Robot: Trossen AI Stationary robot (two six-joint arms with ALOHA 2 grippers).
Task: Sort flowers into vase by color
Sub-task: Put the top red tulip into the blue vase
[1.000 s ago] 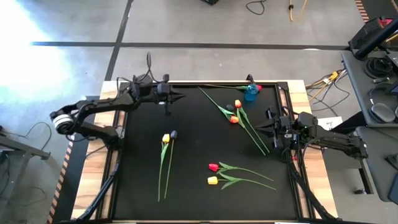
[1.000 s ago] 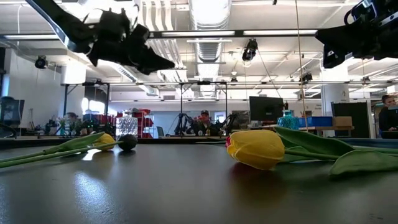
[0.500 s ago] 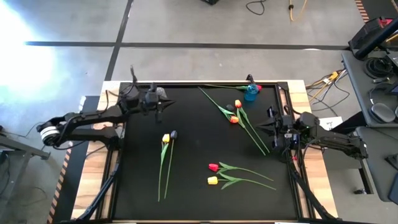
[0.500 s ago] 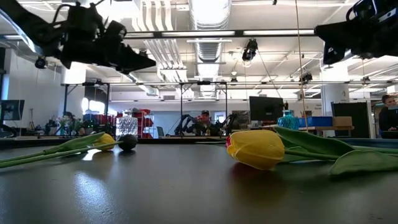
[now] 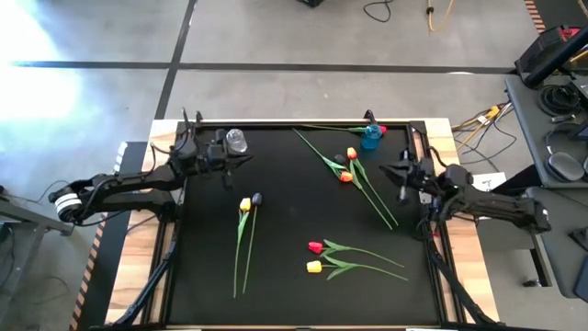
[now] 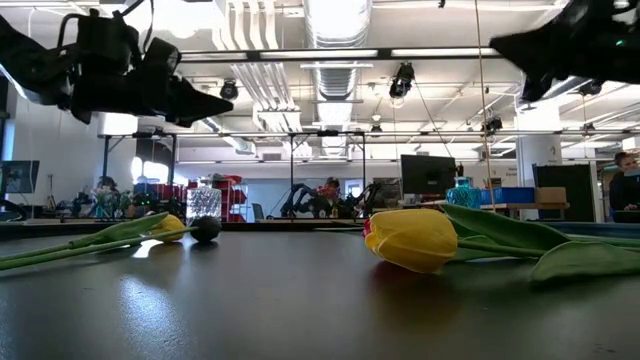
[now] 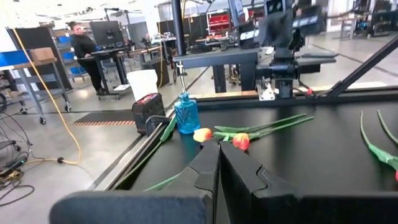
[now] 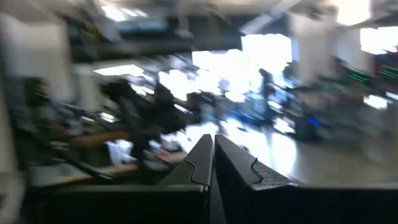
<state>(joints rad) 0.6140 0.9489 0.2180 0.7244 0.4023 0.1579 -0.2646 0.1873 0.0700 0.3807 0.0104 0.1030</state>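
Both arms have shifted since a second ago: your left arm has drawn back toward its own side, uncovering a clear glass vase (image 5: 236,141) just beside it, and your right arm has swung toward the far side. Across the black table (image 5: 285,294) the flowers lie flat. The left gripper (image 5: 246,156) hovers above the far left corner, fingers (image 7: 233,171) pressed together and holding nothing. A yellow tulip (image 5: 244,205) and a dark purple tulip (image 5: 256,198) lie a little nearer than it. The right gripper (image 5: 386,168) hangs clenched and empty, just beside the orange tulips (image 5: 348,165). A blue vase (image 5: 370,137) stands beyond it at the far edge. A pink tulip (image 5: 315,246) and a second yellow tulip (image 5: 314,267) lie nearer and leftward of that gripper.
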